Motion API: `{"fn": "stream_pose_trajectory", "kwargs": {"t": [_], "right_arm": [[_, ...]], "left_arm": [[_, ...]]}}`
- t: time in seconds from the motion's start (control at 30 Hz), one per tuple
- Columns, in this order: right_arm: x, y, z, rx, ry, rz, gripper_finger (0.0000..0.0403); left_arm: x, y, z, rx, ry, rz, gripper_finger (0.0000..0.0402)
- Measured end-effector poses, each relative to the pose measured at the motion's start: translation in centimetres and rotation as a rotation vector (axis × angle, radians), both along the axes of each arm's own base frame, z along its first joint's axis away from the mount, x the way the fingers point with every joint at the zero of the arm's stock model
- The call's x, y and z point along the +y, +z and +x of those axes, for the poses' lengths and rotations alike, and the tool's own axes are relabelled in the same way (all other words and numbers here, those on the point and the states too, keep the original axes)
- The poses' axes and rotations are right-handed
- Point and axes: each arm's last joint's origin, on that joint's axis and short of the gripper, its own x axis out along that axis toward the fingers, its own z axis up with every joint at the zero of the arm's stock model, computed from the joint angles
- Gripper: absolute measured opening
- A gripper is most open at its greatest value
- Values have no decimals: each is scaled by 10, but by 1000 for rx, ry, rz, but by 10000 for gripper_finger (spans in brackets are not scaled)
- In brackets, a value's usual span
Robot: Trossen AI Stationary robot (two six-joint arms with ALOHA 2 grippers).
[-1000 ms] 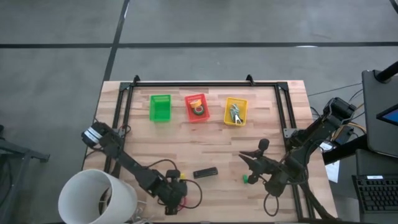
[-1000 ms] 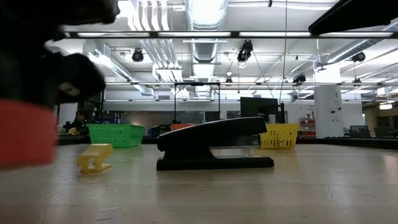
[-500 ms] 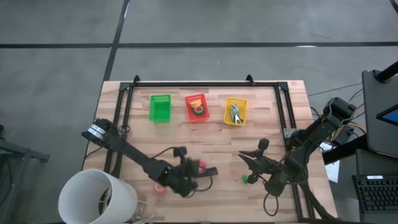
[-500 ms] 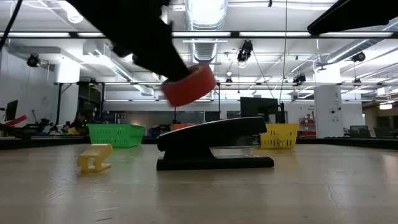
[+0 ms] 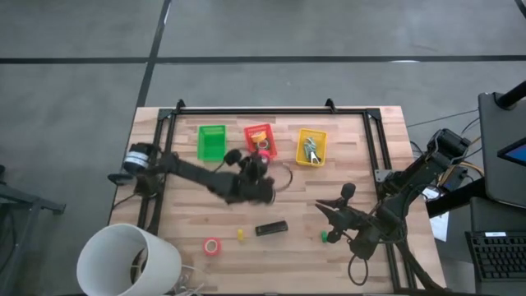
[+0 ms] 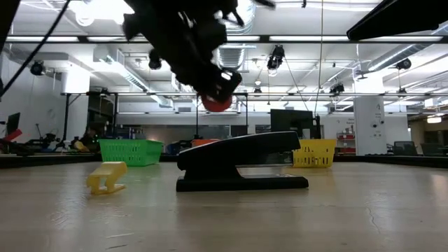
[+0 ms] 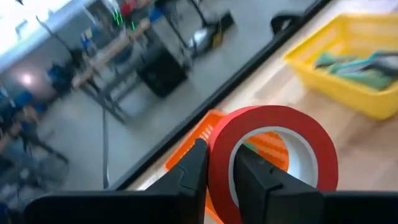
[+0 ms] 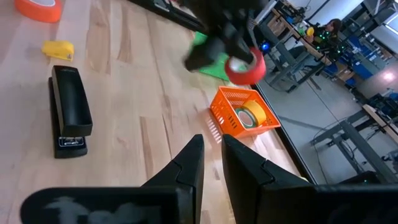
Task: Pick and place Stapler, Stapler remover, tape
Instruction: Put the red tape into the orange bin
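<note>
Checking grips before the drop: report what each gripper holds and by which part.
Left gripper holds a red tape roll, jaws pinching its band, near the orange basket. Right gripper holds nothing.

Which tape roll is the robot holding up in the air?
The red tape roll pinched in the left hand, near the orange basket. The other red roll lies on the table.
</note>
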Motion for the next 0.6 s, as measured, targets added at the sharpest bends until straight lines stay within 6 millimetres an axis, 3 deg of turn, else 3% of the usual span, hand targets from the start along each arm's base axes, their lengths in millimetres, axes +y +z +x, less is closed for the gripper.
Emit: {"fn": "stream_pose_trajectory", "kwargs": {"t": [0.17,0.33,0.43,0.6], "right_arm": [[0,0,0,1,1,1,52],[0,-1,0,3,2,1,52],[0,-1,0,3,2,1,52],[0,-1,0,2,2,2,52]], "left_arm": [[54,-1,6,-8,50,-133,66],[96,-3,5,-65,85,-230,65],[109,-8,4,-99,53,-320,65],[113,-22,6,-116,20,-375,65]]}}
